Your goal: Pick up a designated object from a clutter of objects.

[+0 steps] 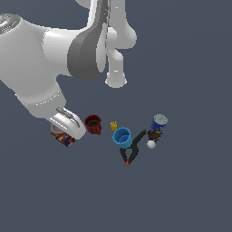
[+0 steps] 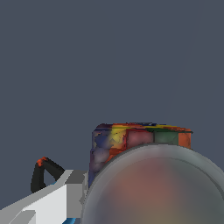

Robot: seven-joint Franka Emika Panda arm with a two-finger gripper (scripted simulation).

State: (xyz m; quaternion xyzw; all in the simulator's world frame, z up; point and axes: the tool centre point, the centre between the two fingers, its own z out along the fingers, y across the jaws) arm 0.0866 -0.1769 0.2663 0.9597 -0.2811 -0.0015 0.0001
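The designated object, a short can (image 1: 65, 137) with a red, orange and dark blue label, lies at the exterior view's left end of the clutter of objects. My gripper (image 1: 68, 128) is down over it and hides most of its top. In the wrist view the can (image 2: 131, 142) fills the lower half, its silvery-grey top very close. One grey-white finger (image 2: 72, 186) presses against its side. The other finger is hidden, and the gripper looks shut on the can.
To the exterior view's right of the can stand a dark red cup (image 1: 93, 124), a tiny yellow piece (image 1: 113, 125), a bright blue cup (image 1: 122, 137), a black red-tipped tool (image 1: 132, 152), a white ball (image 1: 151, 144) and a tall blue can (image 1: 157, 127). The tool (image 2: 43, 171) also shows in the wrist view.
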